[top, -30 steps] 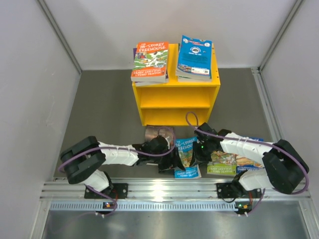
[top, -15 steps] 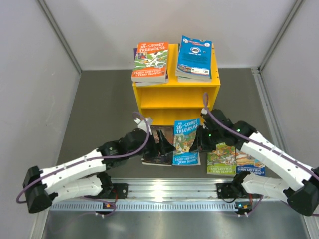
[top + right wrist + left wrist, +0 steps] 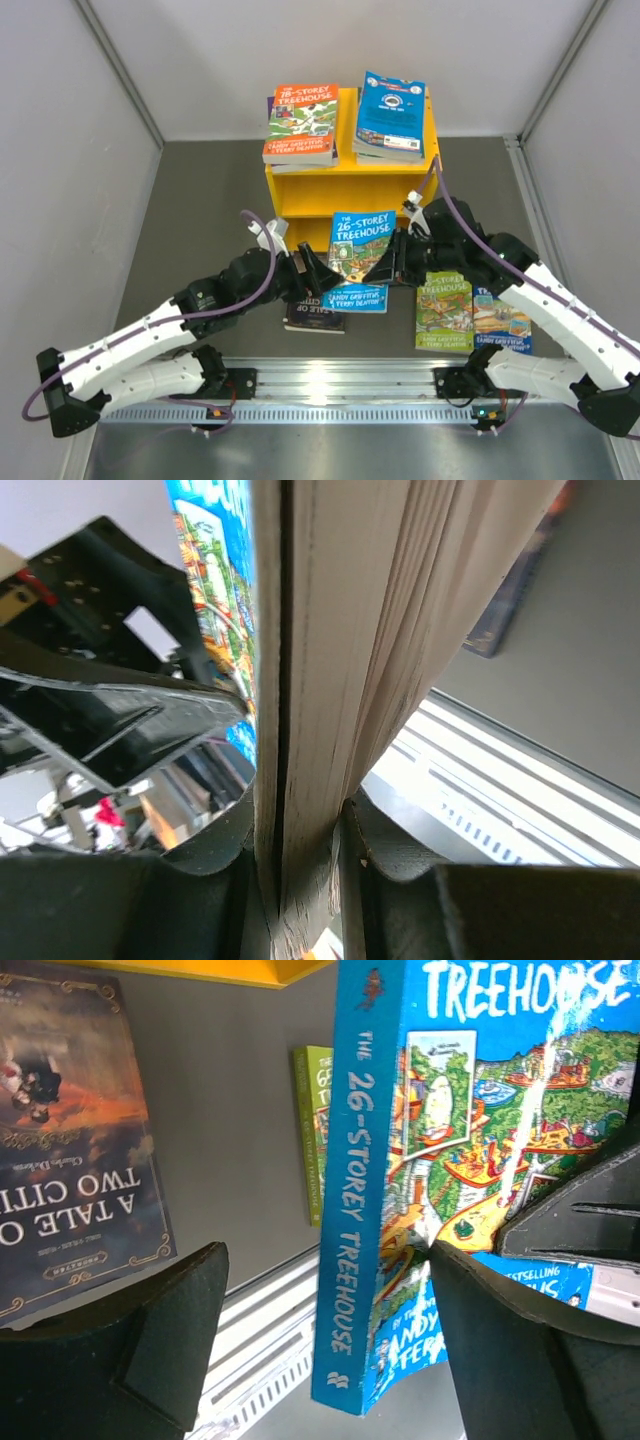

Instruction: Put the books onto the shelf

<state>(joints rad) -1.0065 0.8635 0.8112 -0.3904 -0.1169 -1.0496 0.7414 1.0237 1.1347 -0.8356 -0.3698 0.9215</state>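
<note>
right pincer (image 3: 388, 268) is clamped on the page edge of the blue 26-storey treehouse book (image 3: 360, 242), held off the table (image 3: 200, 220) just in front of the yellow shelf (image 3: 350, 190). left pincer (image 3: 314, 272) gapes apart at the book's spine. 2 book stacks (image 3: 302, 125) top the shelf.

From my end I can read "The 26-Storey Treehouse" on the cover and spine of the blue book (image 3: 358, 250), "78-Storey Treehouse" on the orange book (image 3: 303, 118), and "A Tale O… Two Citi…" on the dark book (image 3: 70, 1180).
</note>
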